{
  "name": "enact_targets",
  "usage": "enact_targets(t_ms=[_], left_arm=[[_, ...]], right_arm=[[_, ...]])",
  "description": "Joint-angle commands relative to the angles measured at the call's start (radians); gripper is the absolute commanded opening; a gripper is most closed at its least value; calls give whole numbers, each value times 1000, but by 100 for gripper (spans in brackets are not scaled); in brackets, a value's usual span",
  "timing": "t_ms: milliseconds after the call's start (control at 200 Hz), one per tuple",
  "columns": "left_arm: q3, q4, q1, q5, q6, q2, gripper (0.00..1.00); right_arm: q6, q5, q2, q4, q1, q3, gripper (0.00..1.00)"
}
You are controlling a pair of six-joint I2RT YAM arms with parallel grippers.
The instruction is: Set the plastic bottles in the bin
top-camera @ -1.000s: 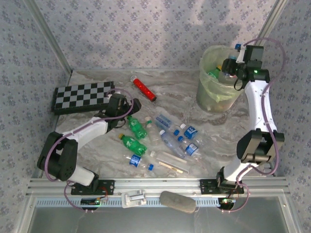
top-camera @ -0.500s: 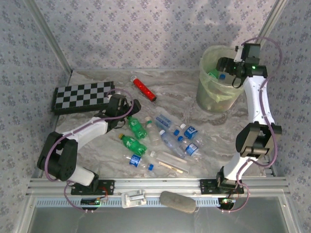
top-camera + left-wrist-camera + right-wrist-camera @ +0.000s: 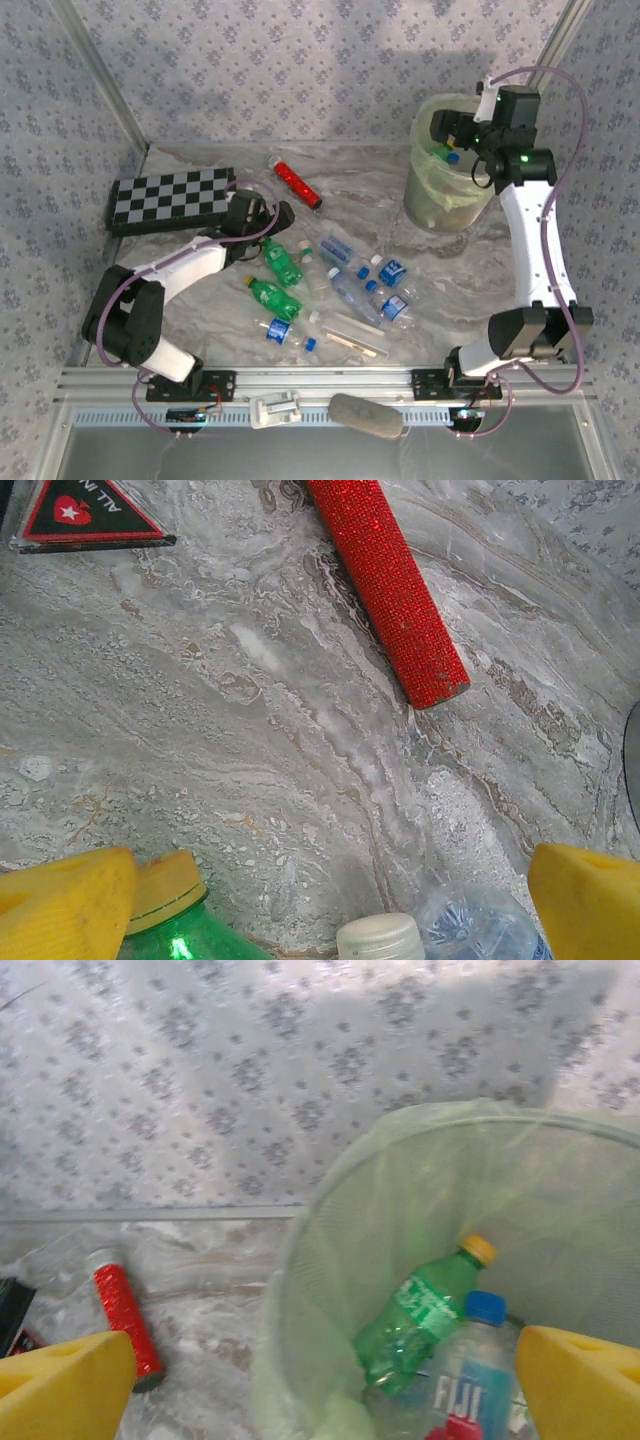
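Right tool [image 3: 450, 128], fingers spread wide and holding nothing, hangs over the mouth of the pale-green lined bin [image 3: 428, 205] at the far right of the bench. Directly beneath it, inside the bin, lie a green bottle with a yellow cap [image 3: 420, 1315] and a blue-capped Fiji bottle [image 3: 470, 1385]. The right arm keeps its elbow low near the base, with the forearm reaching up and bending over the rim. Left tool [image 3: 268, 218], fingers likewise apart and empty, sits low over the marble-patterned bench [image 3: 370, 195]; the left arm lies stretched forward, nearly flat. Between its yellow fingers show the yellow cap of a second green bottle [image 3: 165, 895] and a white-capped clear bottle [image 3: 378, 938]. The other plastic bottles [image 3: 350, 285] are scattered mid-bench, well apart from the bin. A red glittery tube [image 3: 297, 183] lies just beyond the left tool; a chequered board [image 3: 170, 198] lies to its left.
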Motion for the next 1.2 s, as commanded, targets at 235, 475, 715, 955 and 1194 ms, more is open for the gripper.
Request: enact_targets(t_ms=[235, 475, 715, 955, 1194], left_arm=[[-60, -33, 10, -170, -14, -137, 100], [-138, -54, 72, -241, -102, -225, 100], [-200, -69, 114, -275, -171, -284, 100], [-212, -83, 126, -279, -188, -289, 100], [-207, -72, 126, -259, -195, -269, 100]], right_arm=[[-58, -230, -46, 83, 224, -284, 98], [-82, -261, 86, 87, 383, -329, 95], [-130, -203, 241, -15, 482, -292, 91], [-178, -98, 351, -112, 529, -251, 90], [-220, 10, 445, -185, 568, -208, 87]])
